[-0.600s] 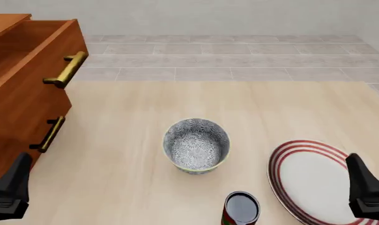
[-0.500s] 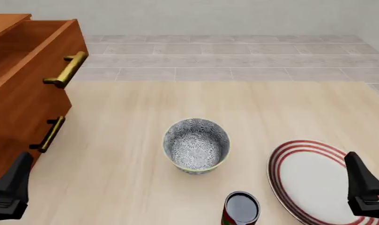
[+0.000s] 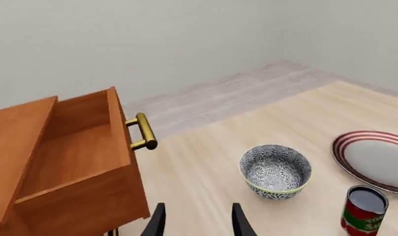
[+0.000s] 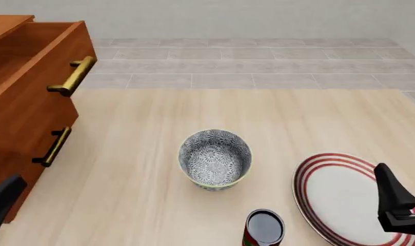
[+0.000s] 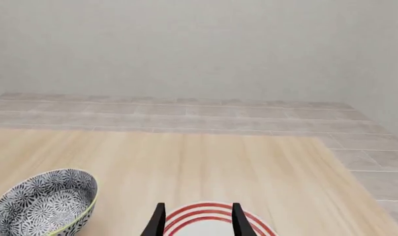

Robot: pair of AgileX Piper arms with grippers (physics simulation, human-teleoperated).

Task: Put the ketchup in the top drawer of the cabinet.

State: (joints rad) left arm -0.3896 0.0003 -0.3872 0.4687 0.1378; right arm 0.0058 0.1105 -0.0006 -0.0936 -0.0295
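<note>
The ketchup [image 4: 264, 228] stands upright at the table's front edge, right of centre, red with a dark top; it also shows in the left wrist view [image 3: 364, 209]. The cabinet [image 4: 19, 123] stands at the left. Its top drawer [image 4: 29, 56] is pulled open, with a brass handle [image 4: 74, 76], and looks empty in the left wrist view [image 3: 74, 147]. My left gripper [image 3: 197, 226] is open and empty, low at the front left [image 4: 2, 205] in front of the cabinet. My right gripper [image 5: 197, 223] is open and empty over the plate's right side [image 4: 397, 202].
A grey-patterned bowl [image 4: 215, 158] sits mid-table, just behind the ketchup. A white plate with red rings [image 4: 330, 205] lies at the front right, next to the ketchup. The lower drawer [image 4: 22, 154] is shut, with a thinner handle [image 4: 53, 146].
</note>
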